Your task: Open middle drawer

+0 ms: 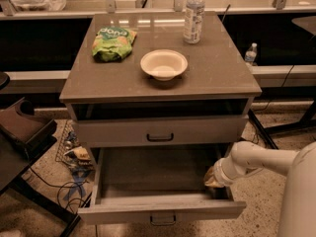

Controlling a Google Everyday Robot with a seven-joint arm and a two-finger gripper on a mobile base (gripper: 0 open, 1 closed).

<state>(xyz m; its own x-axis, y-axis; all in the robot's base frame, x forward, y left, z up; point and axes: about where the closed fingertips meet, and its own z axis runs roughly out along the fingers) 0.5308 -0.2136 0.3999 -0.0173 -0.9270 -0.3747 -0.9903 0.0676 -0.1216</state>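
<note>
The middle drawer (160,209) is the wide, shallow grey drawer that stands pulled far out at the bottom of the cabinet. It has a small black bar handle (163,220) on its low front, and its plain grey inside (155,169) holds nothing I can see. My gripper (213,177) is at the drawer's right side wall, near the front right corner, just inside or over the rim. The white arm (256,159) reaches in from the right.
Above is a taller-fronted closed drawer (160,131) with a larger black handle, and a dark gap under the cabinet top (217,78). On top are a white bowl (164,64), a green snack bag (113,42) and a water bottle (194,15). Cables and clutter (74,154) lie on the floor at left.
</note>
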